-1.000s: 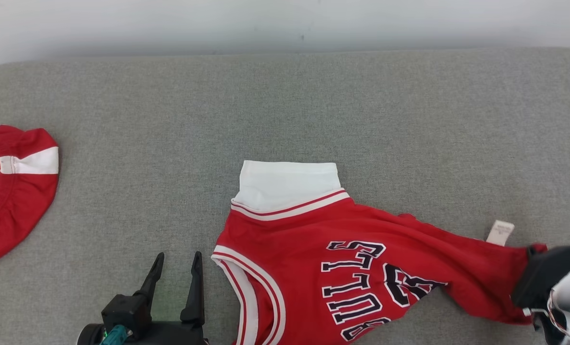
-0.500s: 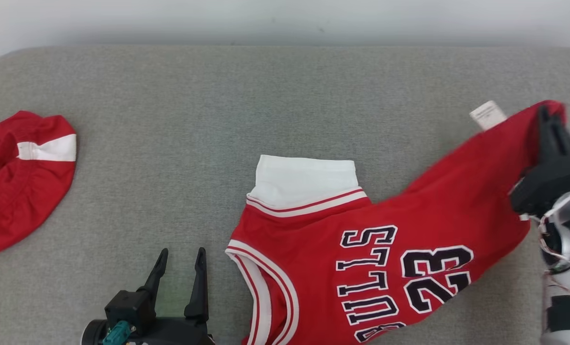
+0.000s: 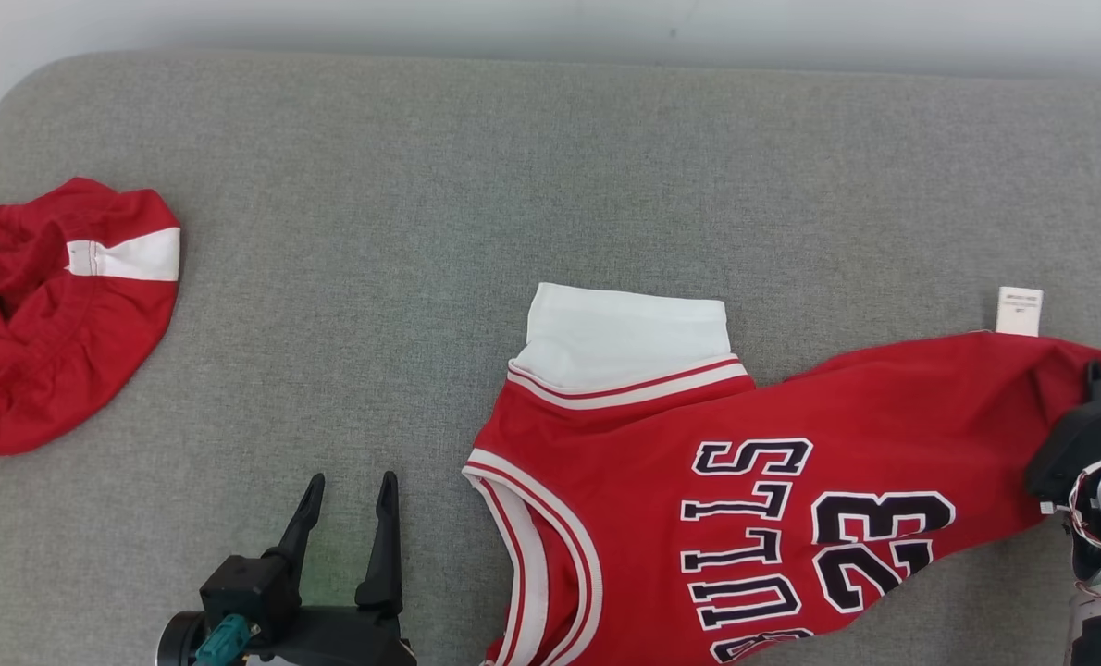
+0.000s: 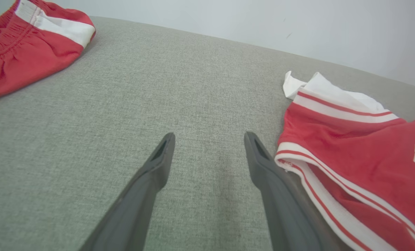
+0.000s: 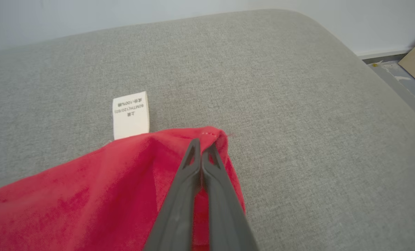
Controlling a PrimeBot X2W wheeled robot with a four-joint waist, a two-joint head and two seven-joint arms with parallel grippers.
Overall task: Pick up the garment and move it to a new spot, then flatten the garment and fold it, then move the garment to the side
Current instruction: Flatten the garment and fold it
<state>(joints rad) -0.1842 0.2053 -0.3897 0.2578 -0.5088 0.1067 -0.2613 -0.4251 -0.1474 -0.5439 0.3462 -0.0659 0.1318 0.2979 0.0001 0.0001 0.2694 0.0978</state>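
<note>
Jersey centre-right on the cushion, second garment far off to the left

Here's the picture: the jersey [image 3: 754,481] lies on the padded surface [image 3: 513,185], shoulder end left, hem end stretched right, with its label [image 3: 1019,310] just behind that hem corner, where the right gripper [image 5: 203,144] pinches the cloth; the left gripper [image 3: 351,481] sits just left of the jersey at the front, and the other garment [image 3: 51,314] lies well apart at far left
</note>
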